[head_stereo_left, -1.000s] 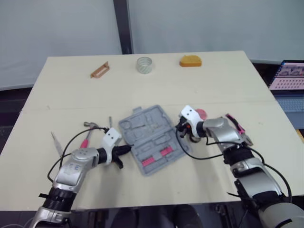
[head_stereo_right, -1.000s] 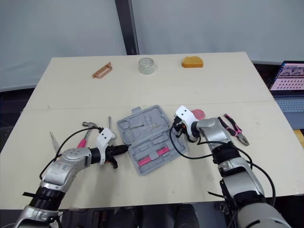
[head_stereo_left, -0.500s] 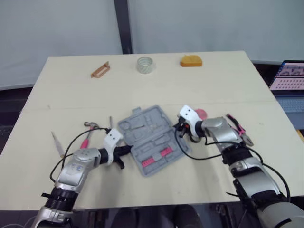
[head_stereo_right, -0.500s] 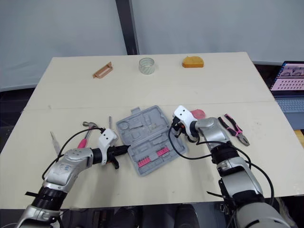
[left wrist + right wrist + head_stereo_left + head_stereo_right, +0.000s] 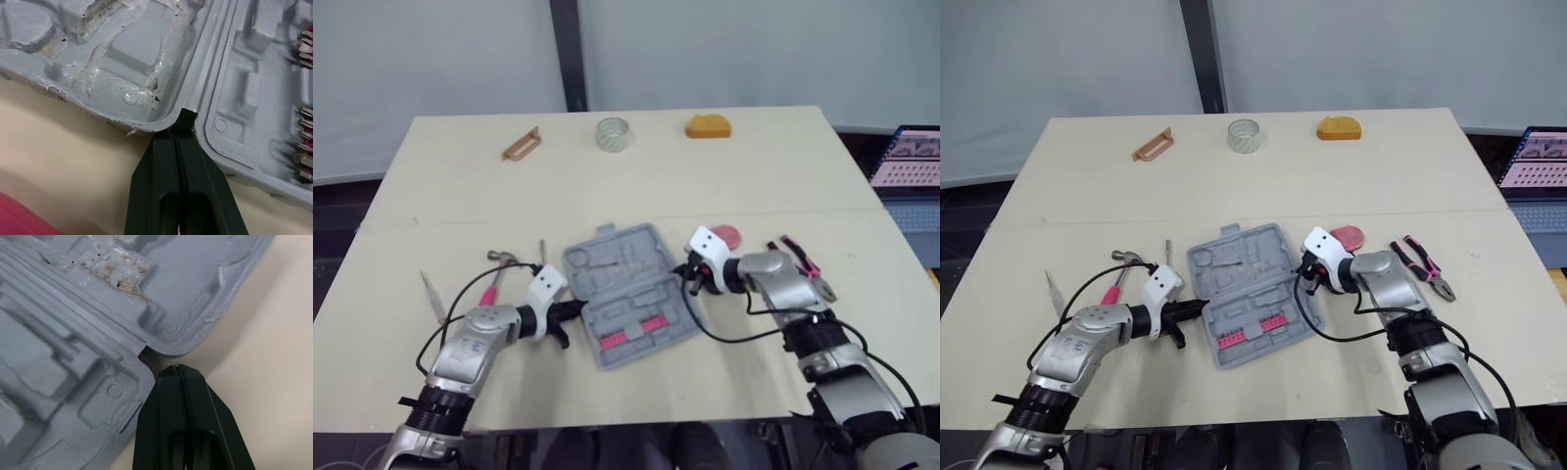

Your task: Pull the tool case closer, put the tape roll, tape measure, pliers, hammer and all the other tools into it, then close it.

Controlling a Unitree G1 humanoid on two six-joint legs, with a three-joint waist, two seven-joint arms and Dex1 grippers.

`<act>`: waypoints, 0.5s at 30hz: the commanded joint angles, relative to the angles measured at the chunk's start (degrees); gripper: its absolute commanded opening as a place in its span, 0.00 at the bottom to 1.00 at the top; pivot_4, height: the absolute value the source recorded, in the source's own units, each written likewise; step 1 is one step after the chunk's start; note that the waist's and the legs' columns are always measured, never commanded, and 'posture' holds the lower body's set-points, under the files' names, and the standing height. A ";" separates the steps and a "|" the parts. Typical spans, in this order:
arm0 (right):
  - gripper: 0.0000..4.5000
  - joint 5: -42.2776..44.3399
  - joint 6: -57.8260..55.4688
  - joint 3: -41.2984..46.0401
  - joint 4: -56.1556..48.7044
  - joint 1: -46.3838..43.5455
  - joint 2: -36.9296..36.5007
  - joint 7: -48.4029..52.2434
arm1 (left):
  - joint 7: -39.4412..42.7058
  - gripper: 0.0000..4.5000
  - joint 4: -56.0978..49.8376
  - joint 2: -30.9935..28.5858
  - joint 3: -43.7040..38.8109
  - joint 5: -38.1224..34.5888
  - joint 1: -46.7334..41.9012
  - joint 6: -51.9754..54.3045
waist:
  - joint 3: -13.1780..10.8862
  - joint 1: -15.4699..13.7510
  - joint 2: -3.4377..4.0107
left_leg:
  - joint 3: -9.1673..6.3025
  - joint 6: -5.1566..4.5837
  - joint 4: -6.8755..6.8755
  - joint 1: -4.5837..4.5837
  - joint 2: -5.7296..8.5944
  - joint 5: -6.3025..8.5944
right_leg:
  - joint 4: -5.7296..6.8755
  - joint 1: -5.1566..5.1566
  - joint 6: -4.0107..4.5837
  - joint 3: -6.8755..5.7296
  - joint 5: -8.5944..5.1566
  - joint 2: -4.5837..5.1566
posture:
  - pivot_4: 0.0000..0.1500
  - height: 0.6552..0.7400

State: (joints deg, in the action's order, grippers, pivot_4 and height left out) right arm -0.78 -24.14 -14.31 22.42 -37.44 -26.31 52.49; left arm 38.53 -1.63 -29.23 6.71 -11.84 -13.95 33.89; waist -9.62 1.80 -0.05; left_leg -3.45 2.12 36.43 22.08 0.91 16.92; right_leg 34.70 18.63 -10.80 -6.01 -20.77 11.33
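The grey tool case (image 5: pixel 628 294) lies open in the middle of the table, pink bits in its near half. My left gripper (image 5: pixel 572 311) is shut, its tips touching the hinge notch (image 5: pixel 185 116) on the case's left side. My right gripper (image 5: pixel 689 278) is shut too, its tips just beside the right hinge notch (image 5: pixel 143 351). The tape roll (image 5: pixel 612 134) and orange block (image 5: pixel 707 125) sit at the far edge. Pink-handled pliers (image 5: pixel 800 262) lie right of my right arm. The hammer (image 5: pixel 497 272) lies left of the case.
A copper-coloured tool (image 5: pixel 520 144) lies at the far left. A thin pale tool (image 5: pixel 432 295) rests near the left edge, and a screwdriver beside the hammer. A red round object (image 5: pixel 729 235) lies behind my right gripper. A laptop (image 5: pixel 906 157) stands off the table's right side.
My right gripper has moved toward me and the case's right side came with it, so the case has turned squarer to the table edge. The left gripper stays at its notch.
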 commanded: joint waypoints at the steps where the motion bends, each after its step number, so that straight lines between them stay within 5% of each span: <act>1: 0.00 1.84 -3.33 -0.70 -7.09 3.17 -0.29 2.34 | 0.88 0.00 -3.42 -0.39 0.28 -0.46 1.41 0.45 | 0.00 -0.01 0.00 | 0.00 0.00 0.00 0.00 0.00 0.00 | 0.00 0.00 0.00 0.00 0.00 0.00 | 1.00 1.00; 15: 0.00 6.31 -17.64 0.39 -31.80 16.35 -6.21 1.72 | 2.19 0.00 -14.25 -3.94 -0.56 -2.53 11.16 5.20 | 0.00 -0.35 0.00 | 0.02 0.04 0.01 0.00 0.00 0.03 | -0.05 -0.01 0.00 0.01 0.00 0.00 | 1.00 1.00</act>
State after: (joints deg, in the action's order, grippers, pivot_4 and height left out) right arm 3.47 -40.24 -14.43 -4.42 -22.11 -31.85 53.59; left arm 39.73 -13.33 -32.53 5.72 -13.44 -3.93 38.48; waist -9.63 1.45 -0.05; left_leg -3.42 2.17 36.43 22.08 0.91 16.95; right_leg 34.64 18.62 -10.80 -6.00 -20.77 11.34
